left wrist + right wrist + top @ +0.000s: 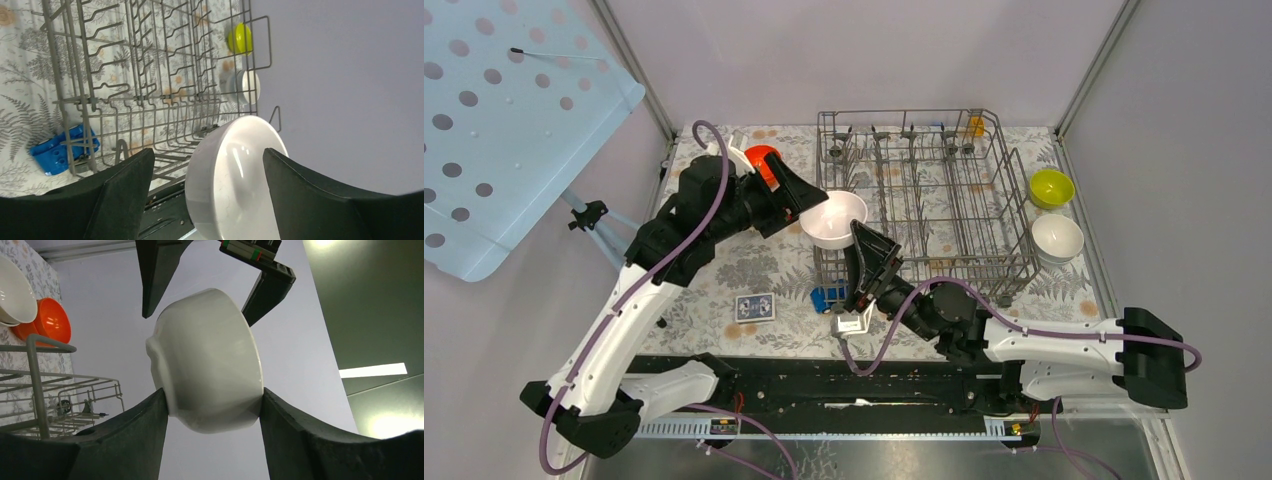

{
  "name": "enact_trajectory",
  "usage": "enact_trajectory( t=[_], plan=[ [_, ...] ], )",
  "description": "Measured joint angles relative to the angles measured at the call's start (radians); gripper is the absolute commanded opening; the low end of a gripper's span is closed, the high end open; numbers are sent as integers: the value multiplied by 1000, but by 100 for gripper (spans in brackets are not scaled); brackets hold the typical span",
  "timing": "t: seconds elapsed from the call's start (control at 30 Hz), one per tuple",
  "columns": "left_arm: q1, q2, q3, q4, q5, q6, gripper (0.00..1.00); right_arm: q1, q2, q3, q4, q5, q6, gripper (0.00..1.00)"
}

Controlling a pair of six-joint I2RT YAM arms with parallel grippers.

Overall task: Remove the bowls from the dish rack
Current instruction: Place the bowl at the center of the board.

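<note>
A white bowl (834,218) hangs in the air over the left edge of the grey wire dish rack (904,112). My right gripper (212,392) is shut on it from below, both fingers pressed to its sides. My left gripper (207,152) is open, its fingers straddling the same bowl (235,180) from the left without clear contact. The rack holds no bowls that I can see. An orange-red bowl (762,160) and a pale bowl (12,290) sit left of the rack. A yellow-green bowl (1051,187) and a white bowl (1057,237) sit to its right.
A blue toy car (829,297) lies by the rack's near left corner, under my right wrist. A patterned card box (755,307) lies left of it. A small yellow item (975,126) stands at the rack's far right corner. Enclosure walls close in on both sides.
</note>
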Motion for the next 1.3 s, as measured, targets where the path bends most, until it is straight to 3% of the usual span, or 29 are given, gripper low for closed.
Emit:
enact_trajectory(
  t=[0.13,0.4,0.53,0.7,0.83,1.0,1.17,1.3],
  plan=[
    [0,-5,-14,-22,21,32,77,6,16,-1,33,0,-13,0],
    [0,-31,-61,-31,48,63,43,18,20,-8,50,0,-30,0],
    [0,-31,-60,-32,50,84,34,24,22,-17,43,0,-31,0],
    [0,-29,-57,-39,46,103,3,29,26,-18,34,-3,-51,1],
    [0,-18,-57,-87,34,168,0,35,35,-18,26,-1,-69,4],
    [0,-13,-57,-101,36,179,0,38,38,-16,27,11,-69,15],
    [3,-15,-61,-98,35,173,0,40,48,-10,27,26,-66,49],
    [3,-18,-61,-93,35,160,0,45,49,-4,27,40,-59,66]
  ],
)
